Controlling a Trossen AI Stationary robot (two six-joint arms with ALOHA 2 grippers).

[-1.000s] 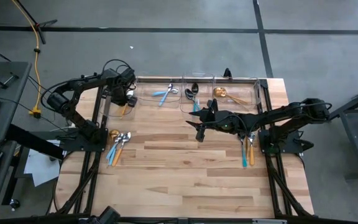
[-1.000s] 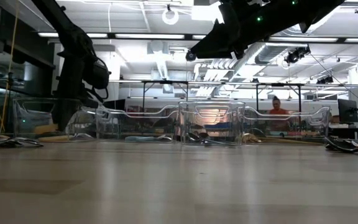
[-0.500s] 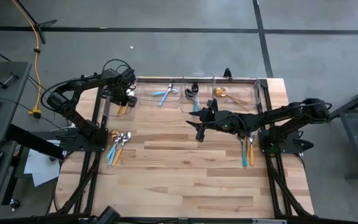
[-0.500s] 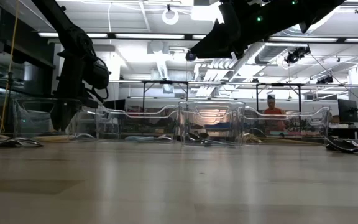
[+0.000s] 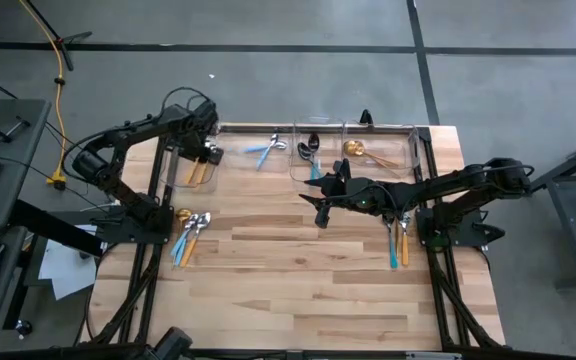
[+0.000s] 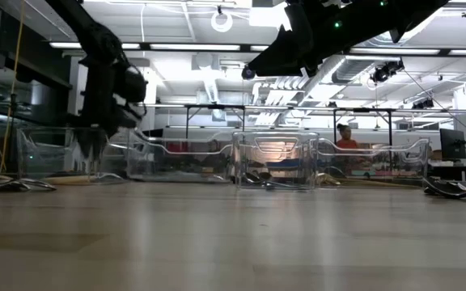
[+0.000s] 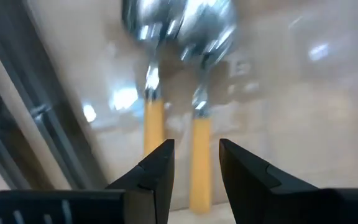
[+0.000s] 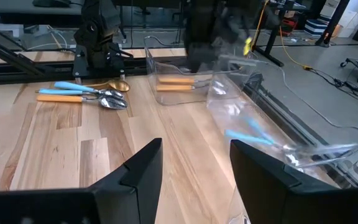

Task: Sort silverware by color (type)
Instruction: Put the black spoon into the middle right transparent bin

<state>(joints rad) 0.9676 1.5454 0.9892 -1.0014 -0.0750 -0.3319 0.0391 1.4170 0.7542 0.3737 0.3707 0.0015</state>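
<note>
Wooden bench (image 5: 298, 280) carrying a row of clear bins (image 5: 313, 150) along its far edge. Left claw (image 5: 206, 152), fingers parted and empty, poised over the leftmost bin, where two orange-handled spoons (image 7: 179, 124) lie side by side. Right claw (image 5: 320, 203), partly open and empty, hovers above mid-bench. Loose silverware (image 5: 190, 232) lies near the left arm's base; another group (image 5: 398, 240) lies beside the right arm's base.
</note>
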